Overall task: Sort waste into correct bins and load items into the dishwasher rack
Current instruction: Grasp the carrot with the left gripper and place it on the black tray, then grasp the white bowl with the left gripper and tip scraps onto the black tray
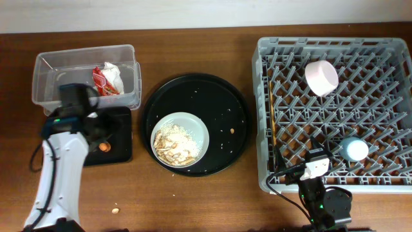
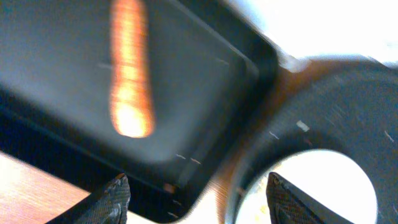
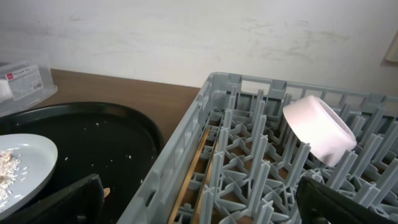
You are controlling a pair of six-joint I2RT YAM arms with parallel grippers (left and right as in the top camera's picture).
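The clear tub [image 1: 84, 64] at the back left holds the white napkin [image 1: 114, 74] and the red wrapper [image 1: 101, 80]. The black rectangular tray [image 1: 121, 138] holds the orange carrot stick [image 1: 103, 147], which also shows blurred in the left wrist view [image 2: 129, 74]. My left gripper [image 2: 196, 199] is open and empty above that tray's corner. The pale plate [image 1: 193, 125] holds rice scraps [image 1: 174, 145]. The grey rack [image 1: 335, 48] holds the white bowl [image 1: 321, 77], the blue cup [image 1: 354, 149] and the chopsticks [image 3: 193, 168]. My right gripper [image 3: 202, 205] is open and empty over the rack's front left corner.
The plate sits on a large round black tray [image 1: 225, 103] between the bins and the rack. An orange crumb [image 1: 232, 131] lies on that tray. Another crumb [image 1: 115, 210] lies on the wooden table near the front left.
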